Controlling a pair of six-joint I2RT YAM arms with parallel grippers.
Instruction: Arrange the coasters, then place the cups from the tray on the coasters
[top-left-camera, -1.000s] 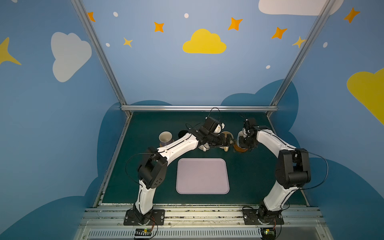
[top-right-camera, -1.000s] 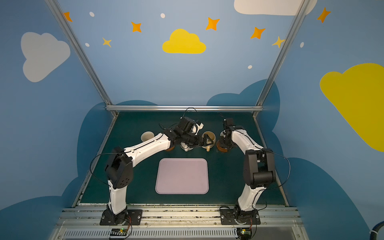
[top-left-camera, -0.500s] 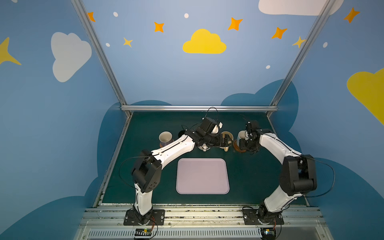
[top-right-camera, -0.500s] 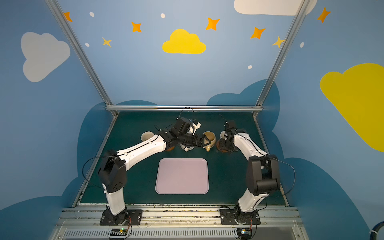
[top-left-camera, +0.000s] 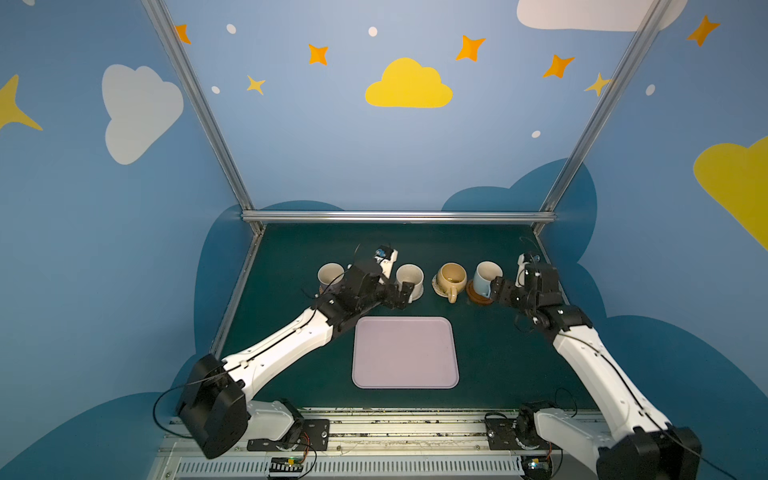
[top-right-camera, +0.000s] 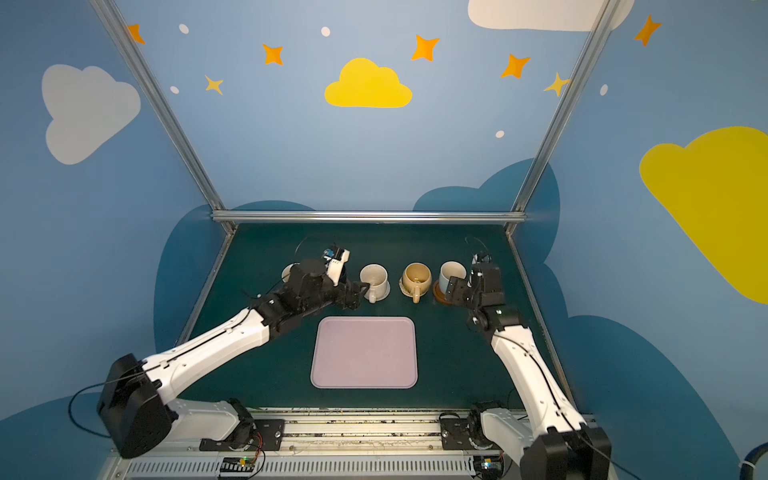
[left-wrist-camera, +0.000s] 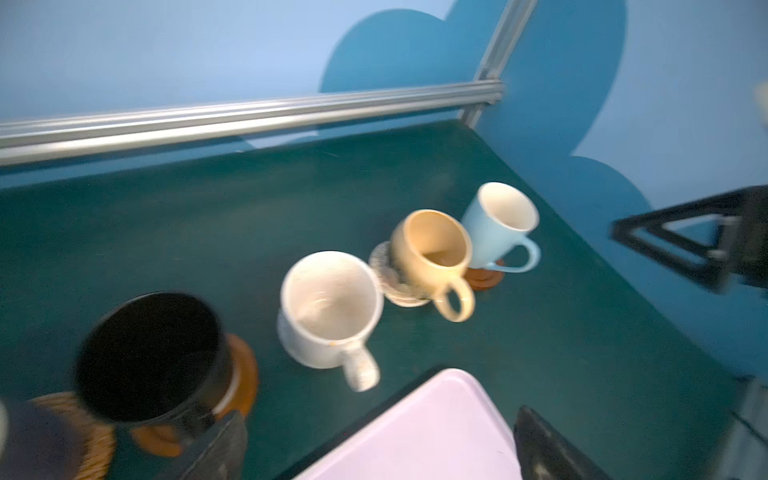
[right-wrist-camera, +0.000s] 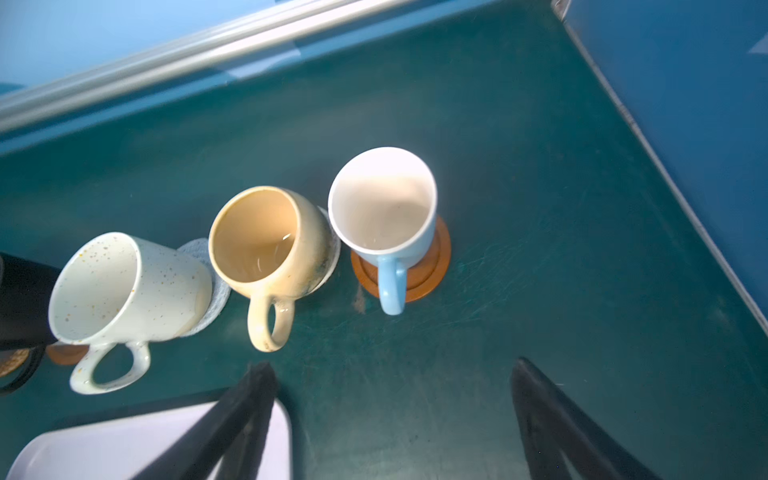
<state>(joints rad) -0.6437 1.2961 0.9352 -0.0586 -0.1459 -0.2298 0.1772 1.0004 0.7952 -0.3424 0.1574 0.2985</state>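
Cups (right-wrist-camera: 382, 199): stiff, slick, breakable ceramic; we'd pinch a handle. Left end effector (left-wrist-camera: 378, 413) and right end effector (right-wrist-camera: 390, 363) gape empty.

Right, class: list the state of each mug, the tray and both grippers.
Tray: empty.
Light blue mug: upright on end wooden coaster.
Mustard mug: upright on beige coaster.
Speckled mug: upright on grey coaster.
Black mug: upright on other wooden coaster.
Lavender mug: upright on rattan coaster.
Left gripper: open, empty.
Right gripper: open, empty.
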